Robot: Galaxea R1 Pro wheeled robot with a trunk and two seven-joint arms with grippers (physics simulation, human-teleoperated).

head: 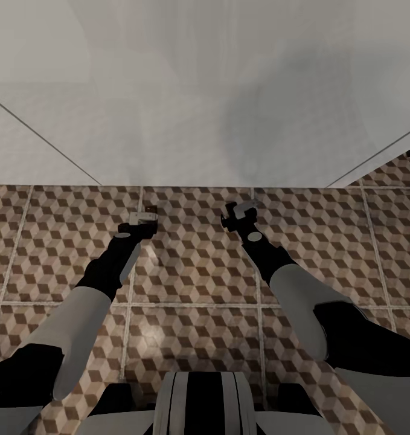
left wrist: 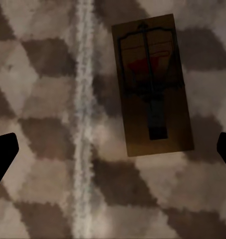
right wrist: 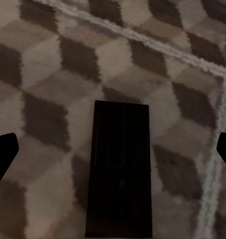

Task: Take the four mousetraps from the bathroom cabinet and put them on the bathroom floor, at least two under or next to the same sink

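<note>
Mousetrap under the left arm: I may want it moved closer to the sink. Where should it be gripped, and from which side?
Judging by its pose, come straight down and pinch the mousetrap across its two long wooden edges, near the bare end away from the red mark. It lies flat on the bathroom floor with wire on top, and the left gripper hangs open above it.

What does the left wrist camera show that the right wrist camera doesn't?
Left wrist view: a brown mousetrap lying flat, wire and red mark visible, beside a grout line, between the open left gripper's fingertips. Right wrist view: a dark rectangular slab, details too dark to tell, between the open right gripper's fingertips. Both: the cube-patterned bathroom floor.
</note>
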